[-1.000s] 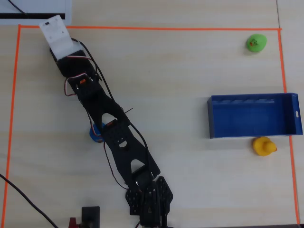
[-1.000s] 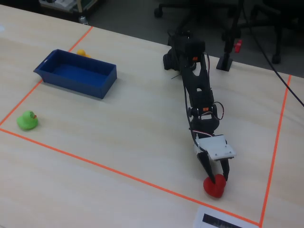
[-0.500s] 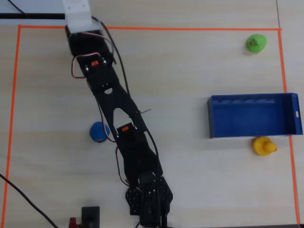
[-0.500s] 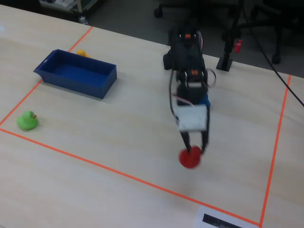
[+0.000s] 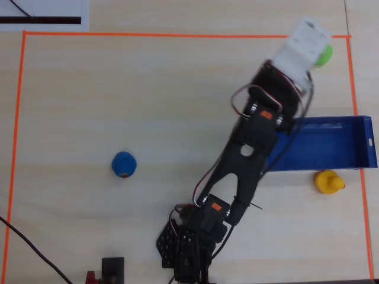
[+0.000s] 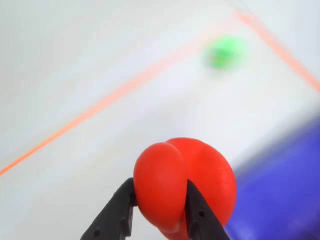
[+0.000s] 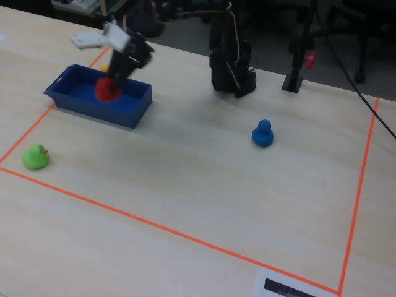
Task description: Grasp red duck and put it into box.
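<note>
My gripper (image 6: 160, 202) is shut on the red duck (image 6: 185, 182), with a black finger (image 6: 117, 212) on each side of it. In the fixed view the gripper (image 7: 114, 79) holds the red duck (image 7: 106, 88) in the air beside the blue box (image 7: 105, 111). In the wrist view the box (image 6: 285, 200) is a blurred blue area at lower right, just beside the duck. In the overhead view the box (image 5: 331, 148) lies at the right, partly under the arm. There the white wrist camera housing (image 5: 305, 44) hides the duck and the fingers.
A green duck (image 5: 323, 55) sits in the taped corner beyond the box; it also shows in the wrist view (image 6: 225, 52) and the fixed view (image 7: 35, 157). A yellow duck (image 5: 327, 181) stands beside the box. A blue duck (image 5: 124, 164) stands mid-table. Orange tape (image 5: 177, 35) frames the area.
</note>
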Robot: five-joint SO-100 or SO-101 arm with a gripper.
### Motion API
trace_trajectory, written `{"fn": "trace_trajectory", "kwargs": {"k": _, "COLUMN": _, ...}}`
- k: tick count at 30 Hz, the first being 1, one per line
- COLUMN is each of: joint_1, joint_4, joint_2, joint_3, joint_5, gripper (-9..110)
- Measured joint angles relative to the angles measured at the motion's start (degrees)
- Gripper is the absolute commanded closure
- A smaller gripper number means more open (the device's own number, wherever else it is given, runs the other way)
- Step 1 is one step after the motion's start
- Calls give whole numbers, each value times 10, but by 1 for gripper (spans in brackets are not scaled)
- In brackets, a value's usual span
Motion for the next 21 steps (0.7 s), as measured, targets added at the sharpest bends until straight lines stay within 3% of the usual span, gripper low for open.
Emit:
{"fn": "trace_trajectory", "kwargs": {"k": 5, "joint_1": 172, "joint_4": -68, "joint_2": -48, "joint_3": 54, "joint_5": -18, "gripper": 101}}
{"fn": "trace_trajectory", "kwargs": {"k": 8, "joint_1": 224, "joint_4": -109, "joint_2": -75, "joint_3": 106, "joint_5": -34, "gripper": 101}}
{"fn": "trace_trajectory", "kwargs": {"k": 16, "joint_1": 229, "joint_4": -150, "joint_2": -105, "joint_3": 156, "joint_5": -37, "gripper": 101}}
{"fn": "trace_trajectory", "kwargs": {"k": 18, "joint_1": 227, "joint_4": -167, "joint_2": -107, "joint_3": 177, "joint_5": -43, "gripper": 92}}
{"fn": "trace_trajectory", "kwargs": {"k": 21, "joint_1": 221, "joint_4": -178, "joint_2": -113, "joint_3": 209, "joint_5": -77, "gripper": 90}}
